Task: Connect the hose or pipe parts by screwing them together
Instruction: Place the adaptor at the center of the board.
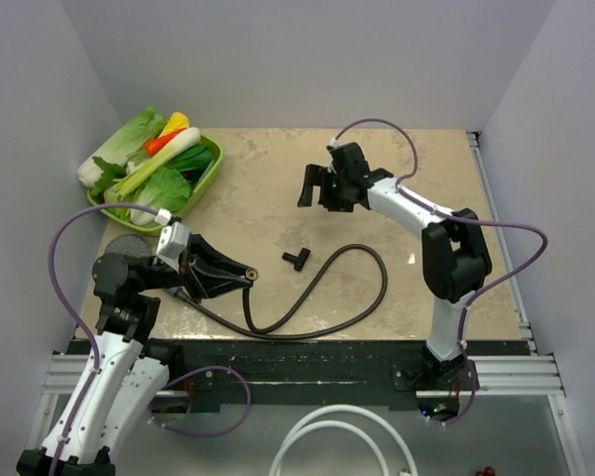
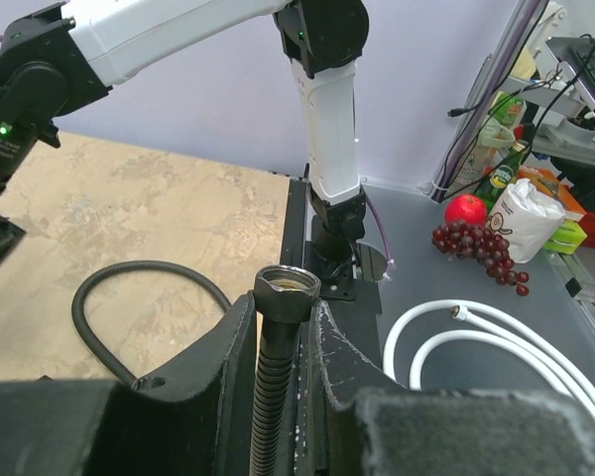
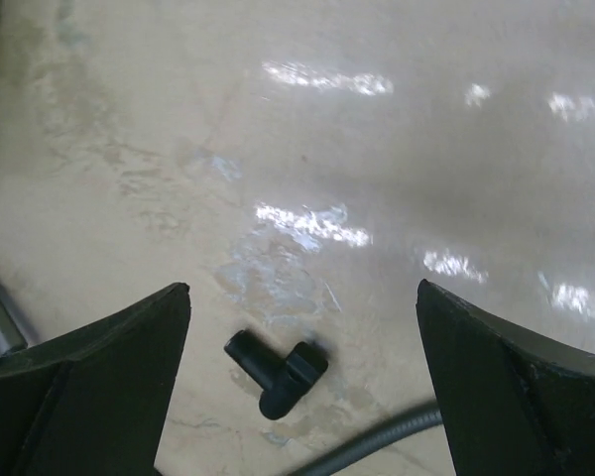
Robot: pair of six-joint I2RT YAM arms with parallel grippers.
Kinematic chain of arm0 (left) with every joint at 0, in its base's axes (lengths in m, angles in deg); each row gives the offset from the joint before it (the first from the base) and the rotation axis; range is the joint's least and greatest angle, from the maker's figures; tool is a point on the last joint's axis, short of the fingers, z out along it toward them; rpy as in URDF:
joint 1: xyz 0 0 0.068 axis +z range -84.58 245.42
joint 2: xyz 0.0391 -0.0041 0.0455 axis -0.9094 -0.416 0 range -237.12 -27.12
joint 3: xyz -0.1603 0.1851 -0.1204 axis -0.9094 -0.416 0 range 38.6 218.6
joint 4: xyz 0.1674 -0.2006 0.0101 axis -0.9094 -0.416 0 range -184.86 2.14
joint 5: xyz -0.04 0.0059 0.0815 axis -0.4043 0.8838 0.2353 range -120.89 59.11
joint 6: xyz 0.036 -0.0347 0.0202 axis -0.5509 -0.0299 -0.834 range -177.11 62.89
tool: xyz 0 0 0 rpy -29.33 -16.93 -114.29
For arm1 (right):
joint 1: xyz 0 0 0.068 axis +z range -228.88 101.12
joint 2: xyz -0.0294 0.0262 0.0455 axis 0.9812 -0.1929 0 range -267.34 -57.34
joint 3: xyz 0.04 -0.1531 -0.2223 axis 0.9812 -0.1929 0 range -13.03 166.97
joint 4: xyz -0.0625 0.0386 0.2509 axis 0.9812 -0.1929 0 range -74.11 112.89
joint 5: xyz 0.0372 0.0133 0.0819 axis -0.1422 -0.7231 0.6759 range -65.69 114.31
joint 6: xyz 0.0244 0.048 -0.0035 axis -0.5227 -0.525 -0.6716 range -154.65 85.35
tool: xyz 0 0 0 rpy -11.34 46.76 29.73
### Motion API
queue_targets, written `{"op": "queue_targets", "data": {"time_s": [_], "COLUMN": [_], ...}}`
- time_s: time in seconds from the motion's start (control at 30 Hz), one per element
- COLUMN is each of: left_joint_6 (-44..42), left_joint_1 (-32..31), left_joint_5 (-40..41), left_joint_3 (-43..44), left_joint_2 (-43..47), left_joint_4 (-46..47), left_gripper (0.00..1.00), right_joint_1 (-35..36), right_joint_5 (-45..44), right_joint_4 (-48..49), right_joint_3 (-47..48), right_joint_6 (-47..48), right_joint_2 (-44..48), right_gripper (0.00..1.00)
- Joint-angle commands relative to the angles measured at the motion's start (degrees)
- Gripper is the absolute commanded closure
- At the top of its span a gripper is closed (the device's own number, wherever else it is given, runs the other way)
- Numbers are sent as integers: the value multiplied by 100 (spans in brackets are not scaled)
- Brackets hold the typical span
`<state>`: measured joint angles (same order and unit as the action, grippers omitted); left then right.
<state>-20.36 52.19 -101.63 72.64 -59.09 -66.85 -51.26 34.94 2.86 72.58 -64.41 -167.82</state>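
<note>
on the tan table (image 1: pixel 258 169), the left gripper (image 2: pixel 283 317) clamps the dark hose (image 1: pixel 382 283) just below its end nut (image 2: pixel 288 291) while the right gripper (image 3: pixel 302 288) hangs wide open and empty above the loose black t-fitting (image 3: pixel 276 369), not yet joined; the grey shower-head disc (image 1: pixel 129 244) sits half hidden behind the left arm.

Left claw (image 1: pixel 244 274) seemingly grips the hose (image 1: pixel 384 280); fitting (image 1: pixel 296 260) lies apart

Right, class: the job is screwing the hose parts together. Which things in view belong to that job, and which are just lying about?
For the job:
- hose, held in the left gripper
- T-fitting
- grey disc

Lying about:
- vegetable tray
- white tube
- grapes
- red fruit
</note>
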Motion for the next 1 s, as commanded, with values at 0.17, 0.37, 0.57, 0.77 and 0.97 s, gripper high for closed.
{"op": "queue_targets", "data": {"time_s": [0.17, 0.37, 0.57, 0.77, 0.97], "left_joint_6": [-81, -98, -238, -335, -502], "left_joint_1": [31, 31, 31, 31, 31], "left_joint_5": [69, 78, 60, 34, 25], "left_joint_3": [208, 217, 243, 296, 366], "left_joint_2": [-73, -38, 15, 59, 76], "left_joint_4": [166, 87, -80, -203, -405], "left_gripper": [100, 100, 100, 100, 100], "right_joint_1": [797, 1378, 1431, 1510, 1563], "right_joint_5": [-2117, -2636, -2549, -2531, -2496], "right_joint_4": [-1178, -1873, -1732, -1715, -1697], "right_joint_3": [-97, 388, 53, -26, -52], "right_joint_6": [-1954, -2314, -2491, -2605, -2719], "right_joint_2": [580, 61, -70, -272, -501], "right_gripper": [3, 11, 21, 22, 25]}}
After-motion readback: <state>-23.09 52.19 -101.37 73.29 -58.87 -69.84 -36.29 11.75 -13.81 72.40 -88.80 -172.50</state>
